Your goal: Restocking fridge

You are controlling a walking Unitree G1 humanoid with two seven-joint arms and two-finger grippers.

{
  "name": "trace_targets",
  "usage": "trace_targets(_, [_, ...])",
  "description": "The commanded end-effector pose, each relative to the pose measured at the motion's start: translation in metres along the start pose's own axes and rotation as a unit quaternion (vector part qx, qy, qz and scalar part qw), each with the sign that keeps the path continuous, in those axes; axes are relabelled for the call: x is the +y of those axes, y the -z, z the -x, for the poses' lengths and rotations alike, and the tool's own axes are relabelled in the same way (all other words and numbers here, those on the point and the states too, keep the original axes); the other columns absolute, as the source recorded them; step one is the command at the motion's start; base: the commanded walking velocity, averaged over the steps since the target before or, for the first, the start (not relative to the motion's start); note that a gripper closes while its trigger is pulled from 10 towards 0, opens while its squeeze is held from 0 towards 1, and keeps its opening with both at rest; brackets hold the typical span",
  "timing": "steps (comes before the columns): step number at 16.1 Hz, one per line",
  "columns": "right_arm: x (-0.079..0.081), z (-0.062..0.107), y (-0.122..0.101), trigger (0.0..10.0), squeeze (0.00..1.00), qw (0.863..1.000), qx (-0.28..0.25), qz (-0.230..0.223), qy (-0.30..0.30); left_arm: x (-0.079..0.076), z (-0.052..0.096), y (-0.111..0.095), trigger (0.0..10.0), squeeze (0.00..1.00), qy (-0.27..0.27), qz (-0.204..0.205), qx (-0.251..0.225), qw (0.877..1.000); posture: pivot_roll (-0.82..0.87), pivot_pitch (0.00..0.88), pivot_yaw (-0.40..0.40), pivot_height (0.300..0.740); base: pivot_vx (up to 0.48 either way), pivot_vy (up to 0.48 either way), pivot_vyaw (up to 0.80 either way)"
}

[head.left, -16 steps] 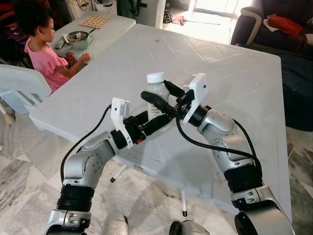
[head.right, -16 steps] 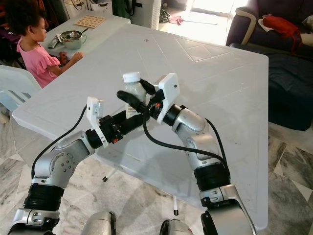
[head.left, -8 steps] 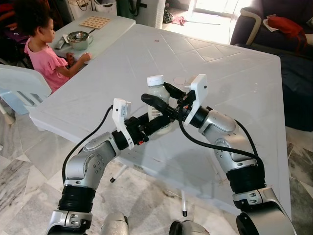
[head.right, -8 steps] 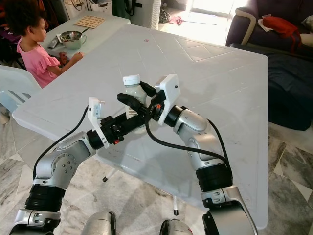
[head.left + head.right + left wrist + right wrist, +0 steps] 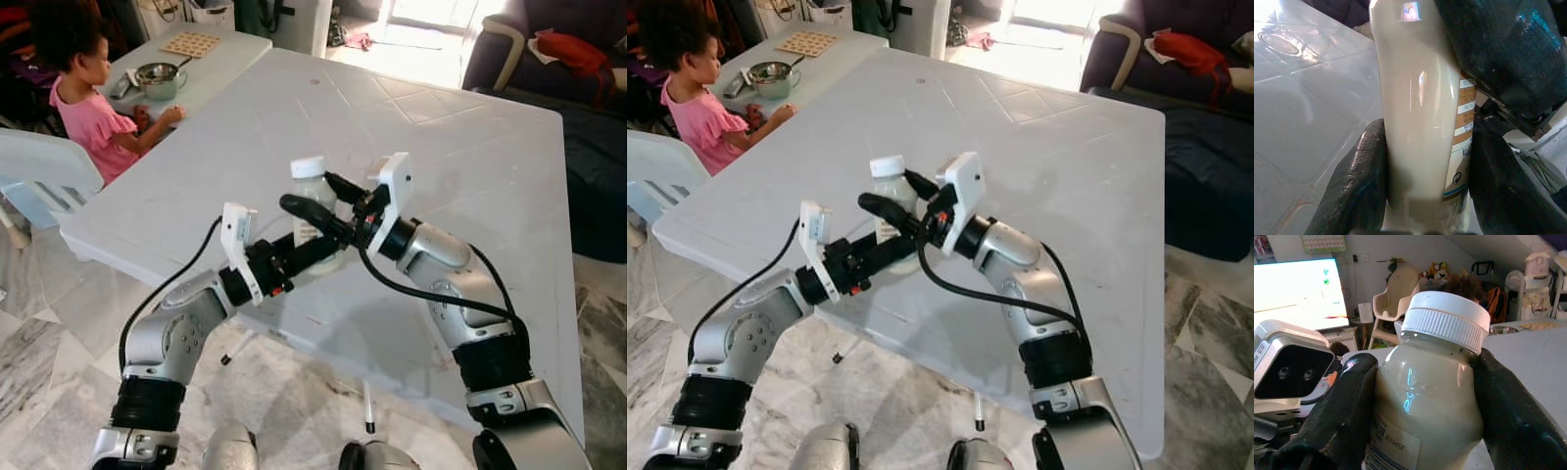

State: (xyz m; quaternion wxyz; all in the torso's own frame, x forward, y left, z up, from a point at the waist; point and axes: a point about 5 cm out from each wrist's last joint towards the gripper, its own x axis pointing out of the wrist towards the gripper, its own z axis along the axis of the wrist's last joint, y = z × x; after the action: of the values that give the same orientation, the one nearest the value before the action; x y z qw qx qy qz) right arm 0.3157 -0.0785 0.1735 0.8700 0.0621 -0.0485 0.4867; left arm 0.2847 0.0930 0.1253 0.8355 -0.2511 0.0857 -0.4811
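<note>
Both end effectors on the bottle

My left end effector point(image 5: 318, 251) clamps the white-capped bottle point(image 5: 312, 201) low on its body; my right end effector point(image 5: 318, 199) clamps its shoulder; bottle upright over the white tabletop point(image 5: 460, 176); a person in pink point(image 5: 83, 93) sits at the far corner.

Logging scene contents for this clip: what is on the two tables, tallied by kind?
Bottles: 1, held by both grippers, left and right
Metal bowls: 1
Wooden boards: 1
Green pots: 1
Grey objects: 1
Total: at least 5
</note>
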Motion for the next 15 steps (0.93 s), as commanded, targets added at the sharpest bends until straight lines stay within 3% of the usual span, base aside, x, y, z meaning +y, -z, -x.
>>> trace_targets(1, [0.011,-0.008,-0.012,10.0,0.00,0.999,-0.022,0.009,-0.040,-0.005,-0.006,0.000,0.0,0.00,0.017,-0.015,0.011,1.000,0.08,0.022,-0.039,0.740,0.000,0.000,0.00])
trace_targets(3, [0.012,-0.008,-0.011,10.0,0.00,0.999,-0.018,0.005,-0.046,-0.004,-0.007,0.001,0.0,0.00,0.017,-0.017,0.013,1.000,0.08,0.021,-0.039,0.740,0.000,0.000,0.00])
trace_targets(4, [0.013,-0.007,-0.011,10.0,0.74,0.999,-0.015,0.001,-0.052,-0.004,-0.007,0.001,0.0,0.00,0.017,-0.020,0.016,1.000,0.08,0.021,-0.040,0.740,0.000,0.000,0.00])
trace_targets(5, [0.015,-0.006,-0.010,10.0,1.00,0.998,-0.010,-0.007,-0.064,-0.004,-0.007,0.002,0.0,0.00,0.014,-0.027,0.017,0.999,0.08,0.022,-0.040,0.740,0.000,0.000,0.00])
trace_targets(7, [0.023,0.000,-0.009,10.0,1.00,0.991,0.015,-0.049,-0.122,-0.001,-0.008,0.004,0.0,0.00,-0.004,-0.063,0.019,0.998,0.08,0.023,-0.044,0.740,0.000,0.000,0.00])
trace_targets(9, [0.020,0.008,-0.010,10.0,1.00,0.988,0.037,-0.056,-0.138,0.001,-0.009,0.004,0.0,0.00,-0.017,-0.109,0.019,0.994,0.07,0.024,-0.047,0.740,0.000,0.000,0.00])
trace_targets(11, [0.009,0.013,-0.014,10.0,1.00,0.988,0.052,-0.074,-0.127,0.002,-0.013,0.003,0.0,0.00,-0.031,-0.178,0.017,0.983,0.07,0.024,-0.050,0.740,0.000,0.000,0.00])
trace_targets(15, [-0.004,0.016,-0.021,10.0,1.00,0.988,0.085,-0.062,-0.112,0.004,-0.020,0.006,0.0,0.00,-0.048,-0.283,0.021,0.958,0.06,0.020,-0.055,0.740,0.000,0.000,0.00])
